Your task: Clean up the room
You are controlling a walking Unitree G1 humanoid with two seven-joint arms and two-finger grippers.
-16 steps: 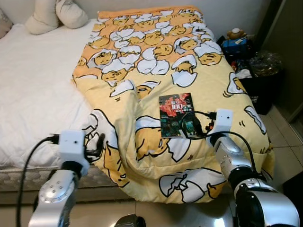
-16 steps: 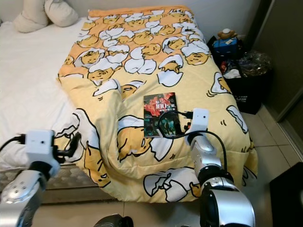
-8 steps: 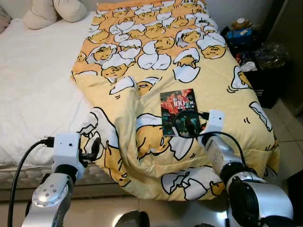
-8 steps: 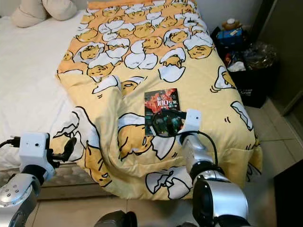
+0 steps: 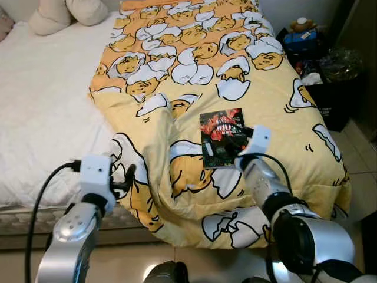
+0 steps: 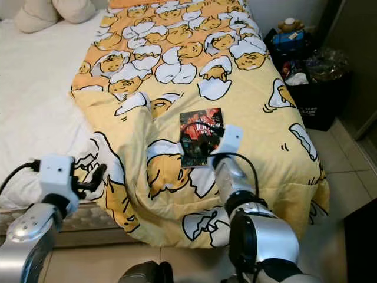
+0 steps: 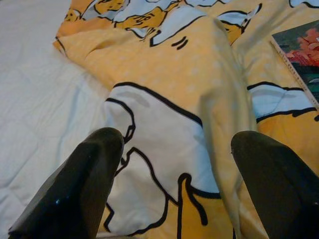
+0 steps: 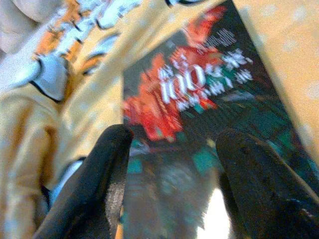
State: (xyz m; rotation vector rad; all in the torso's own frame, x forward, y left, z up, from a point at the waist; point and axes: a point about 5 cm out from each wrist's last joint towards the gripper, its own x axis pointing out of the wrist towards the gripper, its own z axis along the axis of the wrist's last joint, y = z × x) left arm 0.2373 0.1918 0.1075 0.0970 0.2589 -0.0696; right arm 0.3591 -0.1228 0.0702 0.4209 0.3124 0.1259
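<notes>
From the left eye, a bed (image 5: 41,118) with white sheets carries a yellow blanket (image 5: 194,76) printed with egg figures, rumpled toward the foot. A dark book (image 5: 222,137) with a red cover picture lies flat on the blanket, near the foot end and a little toward the robot's right. The right tool (image 5: 235,141) is over the book's near half, its white wrist block just beside the book's right edge. The left tool (image 5: 126,177) hovers at the blanket's hanging edge by the mattress side, well apart from the book. Two pillows (image 5: 65,13) sit at the head of the bed, and a black bin (image 5: 330,88) with bags and a small plush toy (image 5: 302,25) stands on the tiled floor past the bed's right side. The right eye gives the same scene, with the right arm's cable looping over the book. In the left wrist view the left tool's fingers (image 7: 79,184) are spread wide above a folded ridge of blanket, white sheet to one side and a corner of the book at the frame's edge. In the right wrist view, blurred, the right tool's fingers (image 8: 94,189) are spread apart right over the book cover; whether they touch it I cannot tell
</notes>
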